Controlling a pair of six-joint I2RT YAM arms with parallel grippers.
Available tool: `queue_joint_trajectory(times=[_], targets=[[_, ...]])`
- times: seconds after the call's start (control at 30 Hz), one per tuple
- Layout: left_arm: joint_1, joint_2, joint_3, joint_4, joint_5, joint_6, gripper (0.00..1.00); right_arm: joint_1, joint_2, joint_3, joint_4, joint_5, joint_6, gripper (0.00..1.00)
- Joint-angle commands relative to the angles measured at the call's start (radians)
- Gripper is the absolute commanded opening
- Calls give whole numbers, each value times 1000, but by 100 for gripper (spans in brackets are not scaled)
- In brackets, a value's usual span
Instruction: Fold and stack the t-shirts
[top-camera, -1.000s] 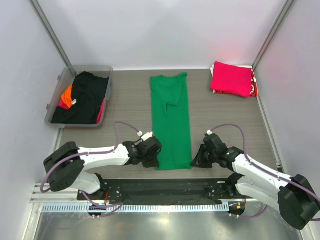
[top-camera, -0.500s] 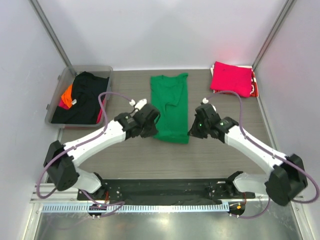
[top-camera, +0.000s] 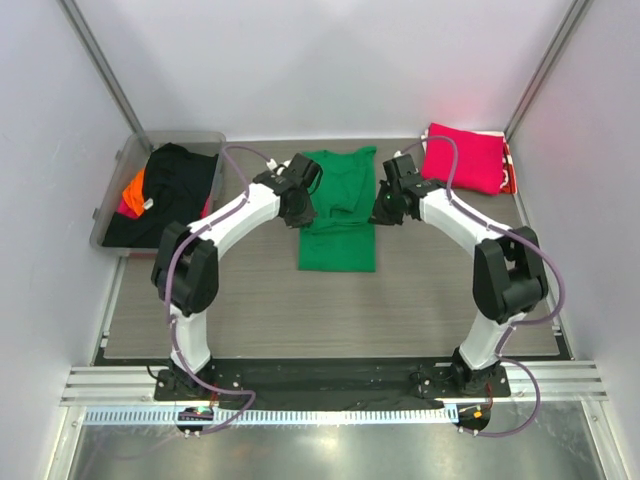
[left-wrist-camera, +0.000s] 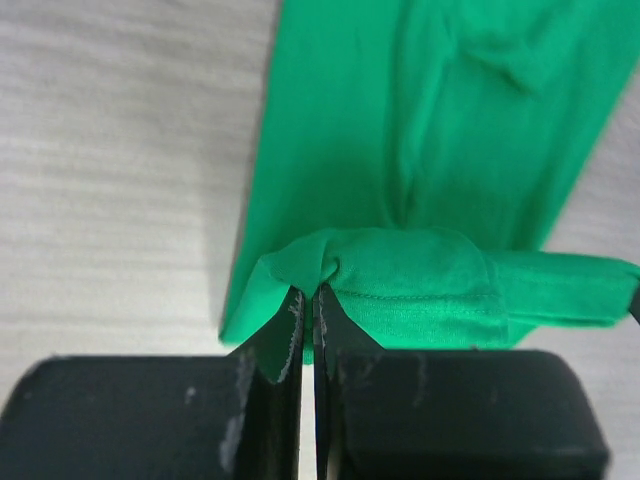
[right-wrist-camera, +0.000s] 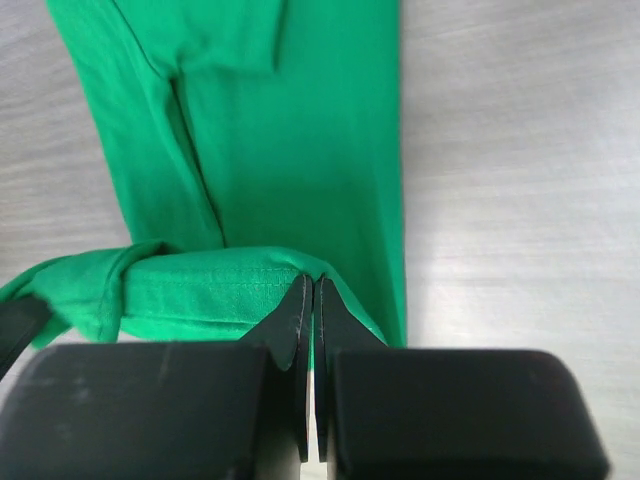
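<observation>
The left gripper (left-wrist-camera: 308, 295) and right gripper (right-wrist-camera: 309, 285) each pinch a hem corner of the green shirt (top-camera: 338, 245), holding the hem above its body to fold it in half.

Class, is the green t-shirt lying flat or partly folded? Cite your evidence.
The t-shirt is partly folded: left gripper and right gripper hold its hem doubled over the body.

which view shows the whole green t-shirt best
Top external: the green t-shirt shows nearly whole, its hem folded toward the collar. Each wrist view shows the pinched hem corner and cloth beneath.
</observation>
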Motion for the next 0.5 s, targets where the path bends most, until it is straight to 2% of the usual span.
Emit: queue_joint_trajectory(times=[0.0, 0.37, 0.47], targets=[[49, 59, 74, -35, 32, 53, 0, -22, 60, 87, 17, -27, -53, 1], [101, 249, 236, -26, 107, 87, 2, -44, 193, 172, 18, 12, -34, 1], [110, 321, 328, -69, 130, 95, 13, -47, 241, 193, 17, 45, -18, 1]])
